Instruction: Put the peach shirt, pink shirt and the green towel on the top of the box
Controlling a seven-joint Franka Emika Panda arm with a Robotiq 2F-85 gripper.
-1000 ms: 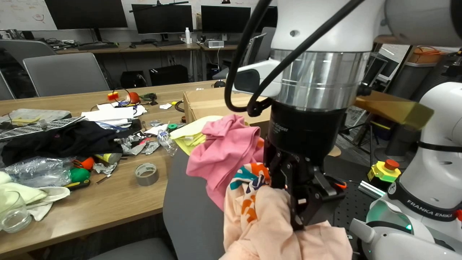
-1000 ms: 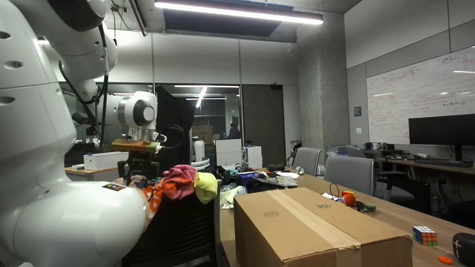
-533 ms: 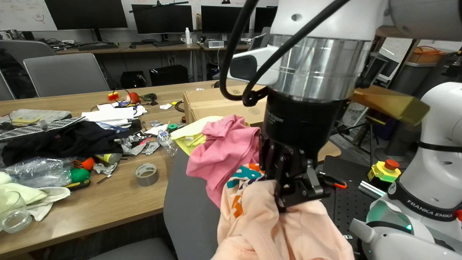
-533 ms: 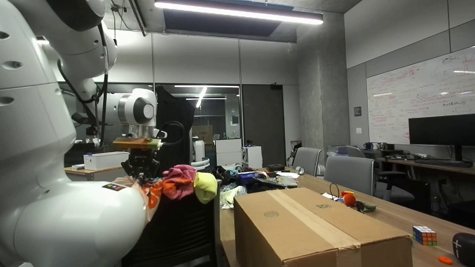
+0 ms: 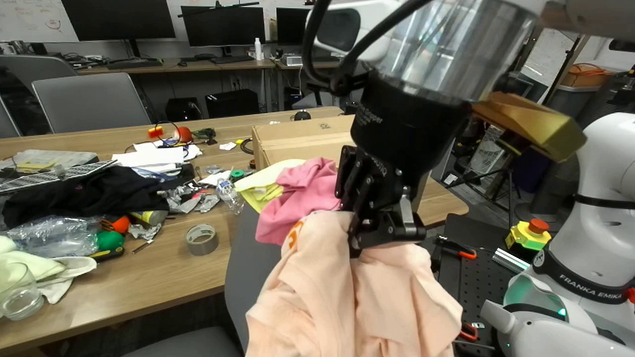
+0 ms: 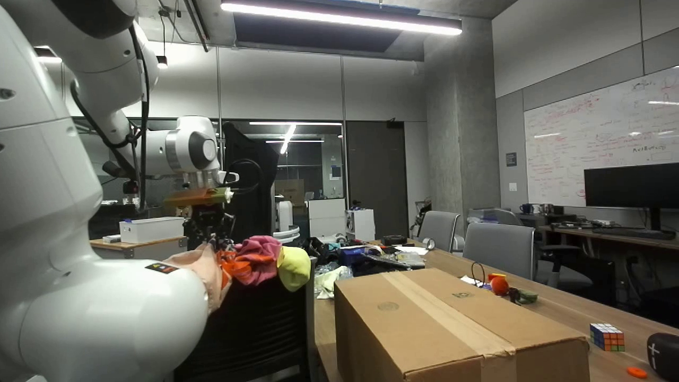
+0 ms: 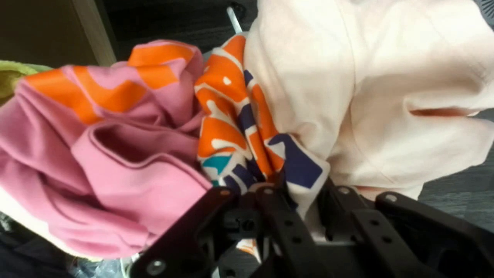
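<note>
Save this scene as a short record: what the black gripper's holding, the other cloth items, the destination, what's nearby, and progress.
Gripper: black two-finger gripper, closed on cloth
Held item: peach fabric shirt with multicoloured print
Second item: pink fabric shirt, on what looks like a grey chair
Third item: yellow-green cloth towel, partly covered by the pink shirt
Destination: brown cardboard box, on a wooden table
Nearby: roll of silver-grey tape, on the table
Progress: none of the three on the box yet
</note>
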